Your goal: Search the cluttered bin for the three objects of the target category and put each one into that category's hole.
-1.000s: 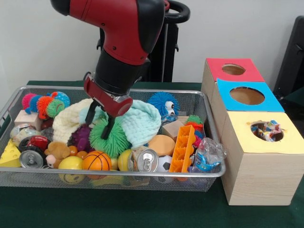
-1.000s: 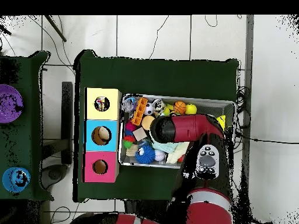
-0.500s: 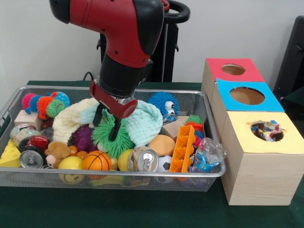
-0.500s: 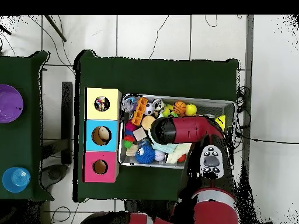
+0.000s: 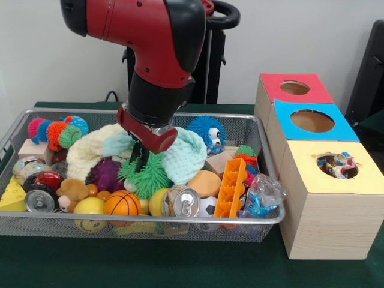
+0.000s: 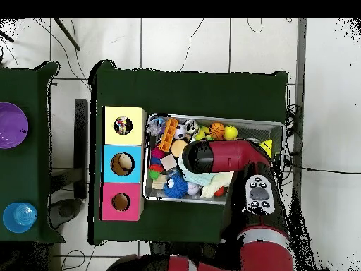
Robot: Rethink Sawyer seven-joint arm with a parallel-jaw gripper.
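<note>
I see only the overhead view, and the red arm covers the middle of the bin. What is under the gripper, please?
Observer: In the front view, the gripper is down on a green spiky ball.
Operator: Are the fingers shut on it?
Observer: They stand close together, pinched into its spikes.
Operator: What lies around that ball?
Observer: A mint cloth touches one side of it, and a purple spiky ball lies at the other side.
</note>
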